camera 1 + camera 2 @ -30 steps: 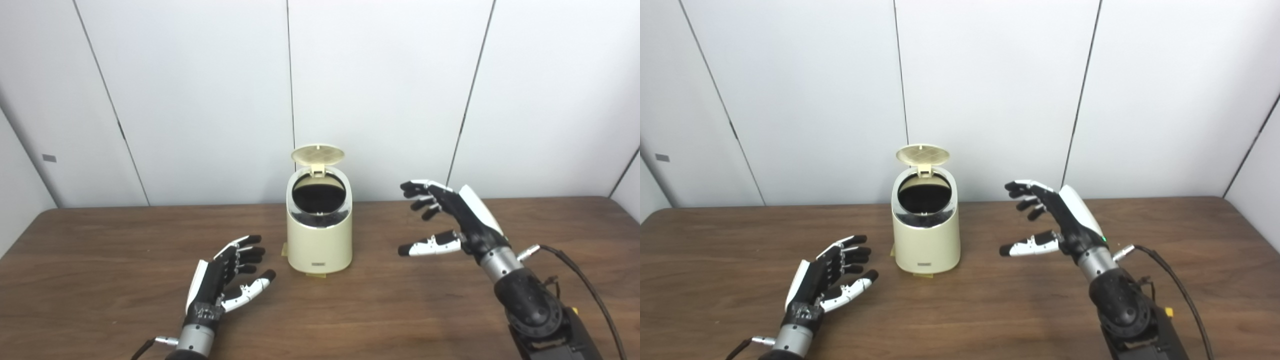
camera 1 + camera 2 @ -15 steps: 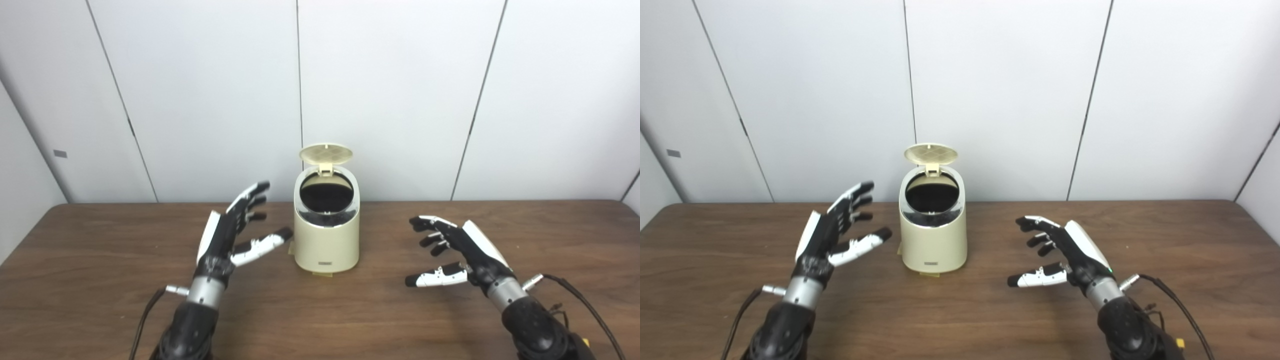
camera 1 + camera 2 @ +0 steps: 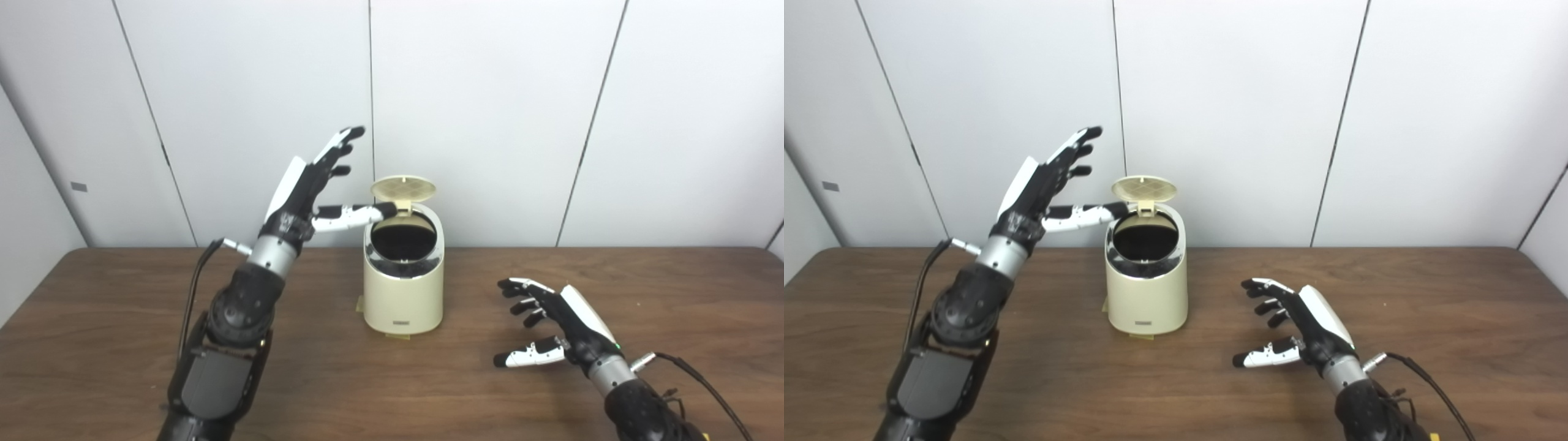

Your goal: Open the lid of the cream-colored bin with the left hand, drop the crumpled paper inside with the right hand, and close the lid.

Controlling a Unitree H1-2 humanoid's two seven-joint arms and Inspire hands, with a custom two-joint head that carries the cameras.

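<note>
The cream-colored bin (image 3: 403,294) stands at the middle of the table with its lid (image 3: 403,188) tipped up and back, so the dark opening shows. My left hand (image 3: 312,184) is open and raised to the left of the lid, at lid height, its thumb reaching to the lid's left edge. My right hand (image 3: 554,318) is open and empty, low over the table to the right of the bin. No crumpled paper is in view; the inside of the bin is too dark to see into.
The brown wooden table (image 3: 122,343) runs the full width. White wall panels (image 3: 490,110) stand close behind the bin. A cable (image 3: 704,383) trails from my right wrist, another (image 3: 196,288) hangs from my left wrist.
My left hand rose from the table up to the lid's left side. My right hand dropped lower. The lid stayed up. The camera shifted slightly.
</note>
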